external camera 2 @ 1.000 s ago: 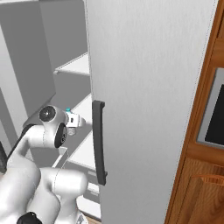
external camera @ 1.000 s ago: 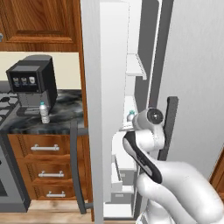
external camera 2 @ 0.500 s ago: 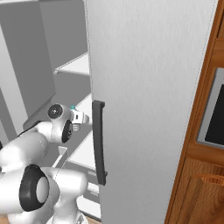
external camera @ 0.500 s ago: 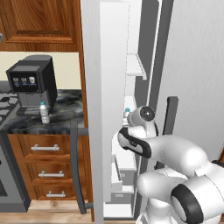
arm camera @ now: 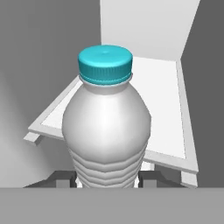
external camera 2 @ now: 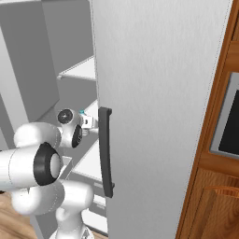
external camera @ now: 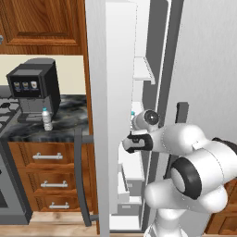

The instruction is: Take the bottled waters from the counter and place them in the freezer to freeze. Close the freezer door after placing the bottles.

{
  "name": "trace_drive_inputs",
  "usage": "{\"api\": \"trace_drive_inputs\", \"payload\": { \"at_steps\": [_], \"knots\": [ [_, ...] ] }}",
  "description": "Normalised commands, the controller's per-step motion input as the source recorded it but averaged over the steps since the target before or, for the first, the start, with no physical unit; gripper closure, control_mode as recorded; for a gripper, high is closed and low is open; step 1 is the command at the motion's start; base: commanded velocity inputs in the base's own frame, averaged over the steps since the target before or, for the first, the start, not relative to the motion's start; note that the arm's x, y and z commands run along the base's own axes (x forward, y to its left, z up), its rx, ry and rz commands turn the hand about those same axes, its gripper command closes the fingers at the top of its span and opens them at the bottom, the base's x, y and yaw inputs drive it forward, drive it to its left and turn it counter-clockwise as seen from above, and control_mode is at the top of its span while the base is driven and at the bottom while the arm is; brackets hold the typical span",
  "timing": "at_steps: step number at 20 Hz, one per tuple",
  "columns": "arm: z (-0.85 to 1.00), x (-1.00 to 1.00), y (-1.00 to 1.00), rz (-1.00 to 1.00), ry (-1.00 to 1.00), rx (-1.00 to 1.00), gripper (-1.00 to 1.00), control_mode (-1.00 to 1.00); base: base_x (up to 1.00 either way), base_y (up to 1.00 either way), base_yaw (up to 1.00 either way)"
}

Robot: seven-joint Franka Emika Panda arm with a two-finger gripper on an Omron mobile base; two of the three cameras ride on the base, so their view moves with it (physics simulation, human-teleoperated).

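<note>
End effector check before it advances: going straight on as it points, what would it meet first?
Holding a bottle, the end effector likely meets the white freezer shelf first, though depth is unclear.

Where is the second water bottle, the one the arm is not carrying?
In the left base view, the second bottle stands upright on the counter, just in front of the coffee machine and left of the open freezer door.

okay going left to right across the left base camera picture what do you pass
Coffee machine → bottled water on the counter → dark bar handle of the freezer door → freezer door → white freezer shelf → robot arm.
</note>
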Motion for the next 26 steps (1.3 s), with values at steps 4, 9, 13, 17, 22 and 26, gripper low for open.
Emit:
{"api": "trace_drive_inputs", "payload": {
  "at_steps": [4,9,13,17,22,26],
  "knots": [
    [0.00,0.28,0.00,0.00,-0.05,0.00,1.00,-1.00,0.00,0.00,0.00],
    [0.11,0.03,0.00,0.00,-0.08,0.00,1.00,-1.00,0.00,0.00,0.00],
    [0.01,0.21,0.00,0.00,-0.02,0.00,1.00,-1.00,0.00,0.00,0.00],
    [0.12,0.38,0.00,0.00,0.00,0.00,1.00,-1.00,0.00,0.00,0.00],
    [0.06,0.45,0.02,0.00,0.01,0.00,1.00,-1.00,0.00,0.00,0.00],
    [0.00,0.42,0.00,0.00,0.00,0.00,1.00,-1.00,0.00,0.00,0.00]
  ]
}}
